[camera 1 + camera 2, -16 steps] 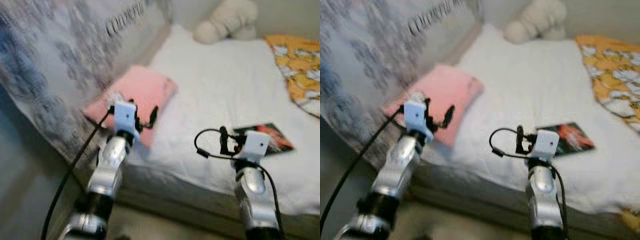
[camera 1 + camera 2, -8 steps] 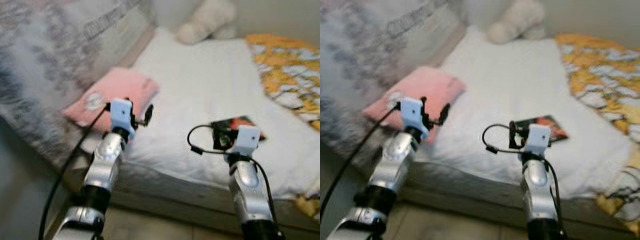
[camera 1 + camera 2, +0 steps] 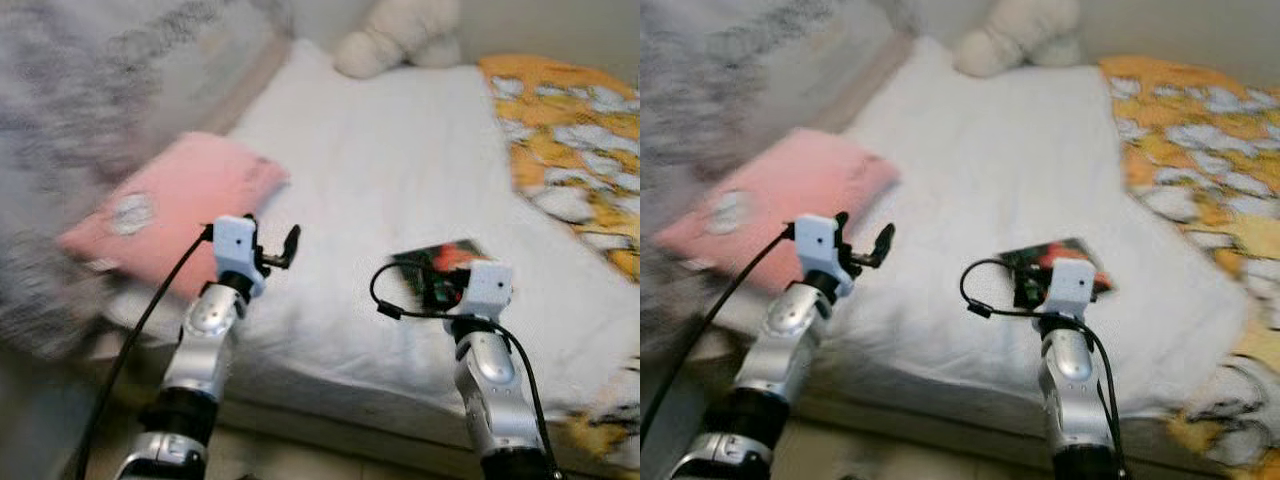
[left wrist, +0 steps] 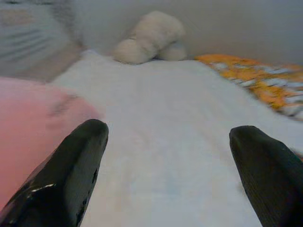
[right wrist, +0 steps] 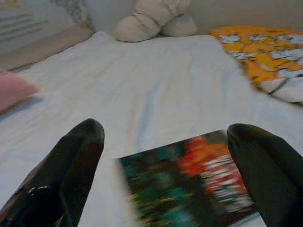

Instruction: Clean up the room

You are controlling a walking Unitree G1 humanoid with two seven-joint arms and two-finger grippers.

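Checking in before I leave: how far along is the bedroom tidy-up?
Nothing looks put away yet. The book lies on the white bed, and the right gripper is open just short of it, so picking it up seems to be in hand. The left gripper is open over bare sheet. Left: the pink pillow, plush toy and orange blanket.

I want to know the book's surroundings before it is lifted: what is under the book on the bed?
The book lies flat on the white bed sheet, between the right gripper's open fingers. Whether anything is hidden beneath it cannot be seen, because the cover hides that spot.
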